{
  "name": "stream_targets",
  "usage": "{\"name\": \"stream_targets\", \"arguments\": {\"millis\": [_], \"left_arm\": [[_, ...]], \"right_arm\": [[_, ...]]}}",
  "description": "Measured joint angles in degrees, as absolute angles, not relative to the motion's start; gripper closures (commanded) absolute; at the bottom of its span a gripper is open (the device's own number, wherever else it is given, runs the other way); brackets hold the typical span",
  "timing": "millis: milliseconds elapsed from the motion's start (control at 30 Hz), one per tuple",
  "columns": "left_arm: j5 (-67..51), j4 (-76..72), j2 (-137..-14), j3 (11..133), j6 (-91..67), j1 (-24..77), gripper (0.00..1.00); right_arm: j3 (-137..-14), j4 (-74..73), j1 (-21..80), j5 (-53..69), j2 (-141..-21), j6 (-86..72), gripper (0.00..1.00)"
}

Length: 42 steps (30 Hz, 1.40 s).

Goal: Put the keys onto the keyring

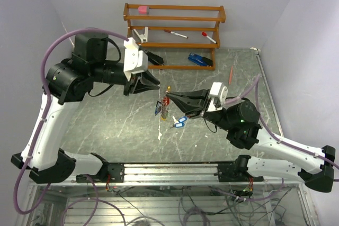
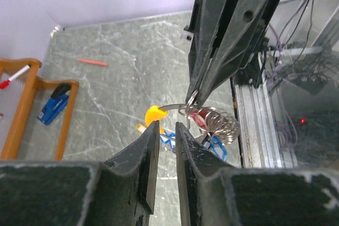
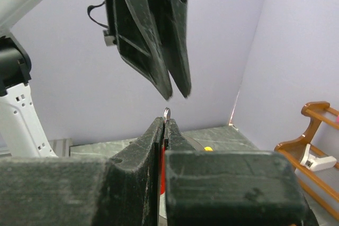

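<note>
There are two arms and two grippers. There is one keyring (image 2: 173, 106), a thin silver wire loop, and one bunch of keys (image 1: 163, 108) hanging on it. I can see two yellow tags (image 2: 153, 114), one red tag (image 2: 199, 116) and some blue tags (image 2: 216, 147). The bunch is too tangled to count every key.

One wooden rack (image 1: 175, 8) stands at the back of the table (image 1: 106, 130). It has three shelves. One pink block (image 1: 143, 9) is on the top shelf. One white clip (image 1: 142, 34) and two pens with red caps (image 1: 175, 34) are on the middle shelf. One black stapler (image 1: 154, 58) and one blue stapler (image 1: 200, 60) are on the bottom shelf. One orange-red pen (image 1: 231, 75) lies on the table by itself, near the right wall.

The right arm reaches in from the right, and its fingers point left. The right gripper (image 1: 168, 97) is pressed tight on the keyring wire and holds it up over the middle of the table. The keys dangle just below its tip.

The left arm bends up high and comes over from the left. The left gripper (image 2: 167, 130) points at the right one, tip to tip, close but not touching. Its fingers have a thin gap between them and nothing is in the gap. One yellow tag is just past its fingertips.
</note>
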<state>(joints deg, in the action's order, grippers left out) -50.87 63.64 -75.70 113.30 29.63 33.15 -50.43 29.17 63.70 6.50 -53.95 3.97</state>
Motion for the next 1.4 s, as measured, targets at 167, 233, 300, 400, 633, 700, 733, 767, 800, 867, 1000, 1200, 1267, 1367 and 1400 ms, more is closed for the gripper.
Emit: {"name": "stream_targets", "arguments": {"millis": [167, 233, 300, 400, 633, 700, 733, 767, 800, 867, 1000, 1200, 1267, 1367, 1400], "left_arm": [[-53.0, 60.4, -73.5, 113.0, 26.8, 32.7, 0.72], [-55.1, 59.1, -73.6, 112.4, 25.3, 32.3, 0.73], [-57.3, 58.0, -74.0, 111.5, 23.8, 31.9, 0.73], [-60.2, 56.9, -74.9, 109.6, 21.8, 31.3, 0.74], [-62.0, 56.7, -75.9, 107.7, 20.7, 30.7, 0.73], [-62.5, 56.6, -75.9, 107.7, 20.4, 30.5, 0.73], [-62.8, 56.3, -75.9, 107.7, 20.2, 30.5, 0.73], [-63.2, 56.1, -75.9, 107.7, 19.9, 30.4, 0.73], [-63.5, 55.7, -75.9, 107.7, 19.7, 30.4, 0.73], [-64.4, 55.3, -75.9, 107.7, 19.3, 30.3, 0.73], [-66.1, 54.5, -75.9, 107.7, 18.5, 30.2, 0.73], [-68.6, 53.3, -75.9, 106.1, 16.9, 29.8, 0.72], [-68.9, 53.3, -75.8, 105.6, 16.7, 29.7, 0.72], [-69.1, 53.3, -75.7, 105.1, 16.3, 29.7, 0.71], [-69.1, 53.3, -75.6, 105.1, 16.2, 29.7, 0.71]], "right_arm": [[-48.5, 32.1, 63.7, 6.2, -53.2, 4.1, 1.0], [-48.2, 33.3, 63.7, 6.2, -53.2, 4.1, 1.0], [-47.6, 35.3, 63.7, 6.2, -53.3, 4.2, 1.0], [-46.4, 38.1, 63.7, 6.2, -53.4, 4.4, 1.0], [-46.2, 40.9, 63.7, 6.8, -54.9, 4.5, 1.0], [-46.2, 41.3, 63.7, 7.1, -55.3, 4.5, 1.0], [-46.2, 41.4, 63.7, 7.2, -55.4, 4.4, 1.0], [-46.2, 41.4, 63.7, 7.3, -55.5, 4.4, 1.0], [-46.2, 41.4, 63.7, 7.3, -55.5, 4.3, 1.0], [-46.2, 41.4, 63.7, 7.5, -55.7, 4.3, 1.0], [-46.2, 41.4, 63.7, 7.7, -55.8, 4.3, 1.0], [-46.2, 41.3, 63.8, 7.9, -55.8, 4.3, 1.0], [-46.2, 41.4, 63.9, 7.9, -55.8, 4.3, 1.0], [-46.2, 41.3, 64.0, 8.0, -55.8, 4.3, 1.0], [-46.2, 41.3, 64.0, 8.0, -55.8, 4.3, 1.0]]}}
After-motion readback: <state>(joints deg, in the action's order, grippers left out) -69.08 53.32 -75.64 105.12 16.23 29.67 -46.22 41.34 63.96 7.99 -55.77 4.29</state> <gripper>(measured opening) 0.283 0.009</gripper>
